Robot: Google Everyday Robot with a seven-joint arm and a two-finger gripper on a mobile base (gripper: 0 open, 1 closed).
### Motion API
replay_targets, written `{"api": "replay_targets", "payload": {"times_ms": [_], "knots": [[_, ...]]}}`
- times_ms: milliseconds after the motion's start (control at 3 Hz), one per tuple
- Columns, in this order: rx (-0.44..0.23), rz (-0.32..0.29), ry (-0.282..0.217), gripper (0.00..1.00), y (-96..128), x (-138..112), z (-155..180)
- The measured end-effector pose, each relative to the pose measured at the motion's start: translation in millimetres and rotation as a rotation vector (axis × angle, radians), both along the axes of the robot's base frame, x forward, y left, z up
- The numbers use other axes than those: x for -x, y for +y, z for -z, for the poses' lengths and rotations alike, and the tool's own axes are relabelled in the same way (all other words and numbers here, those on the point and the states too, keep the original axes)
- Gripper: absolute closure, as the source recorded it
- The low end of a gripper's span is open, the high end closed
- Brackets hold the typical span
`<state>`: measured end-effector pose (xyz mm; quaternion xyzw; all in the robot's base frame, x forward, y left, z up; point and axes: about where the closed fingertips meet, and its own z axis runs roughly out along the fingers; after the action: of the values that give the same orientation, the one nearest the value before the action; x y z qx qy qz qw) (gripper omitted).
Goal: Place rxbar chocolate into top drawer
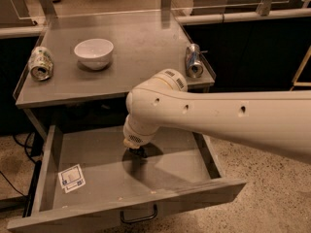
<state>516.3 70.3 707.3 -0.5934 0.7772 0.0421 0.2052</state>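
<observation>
- Your arm [218,120] comes in from the right edge as one thick white link and crosses in front of the desk's front right corner. It bends at a rounded joint over the open drawer [146,205].
- From that joint the wrist points almost straight down into the drawer, a little behind its middle.
- Your tool [137,152] shows only as a small dark stub under the wrist, low over the drawer floor with its shadow spread beside it. You cannot tell whether it is released or clenched, because the wrist covers it.
- The chocolate bar cannot be made out. If it is at the tool, the wrist hides it.
- The drawer is pulled well out. Its side walls stand left and right of the wrist, and its front wall with the dark wire handle [139,216] is nearest the camera.
- The wrist sits well apart from both side walls and from the front wall, and nearer to the desk edge above and behind it.
- A white sticker [71,177] lies flat in the drawer's front left part, well apart from the tool.
- On the desk [141,47] a white bowl [94,53] stands upright, left of centre.
- One can [40,63] lies on its side at the desk's left edge, and a second can [193,60] lies near the right edge, just behind the arm's joint.
</observation>
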Motion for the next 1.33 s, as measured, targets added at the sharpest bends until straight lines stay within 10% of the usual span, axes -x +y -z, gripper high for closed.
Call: {"api": "replay_targets", "payload": {"times_ms": [1333], "knots": [[0.067, 0.074, -0.109, 1.0, -31, -50, -23]]}}
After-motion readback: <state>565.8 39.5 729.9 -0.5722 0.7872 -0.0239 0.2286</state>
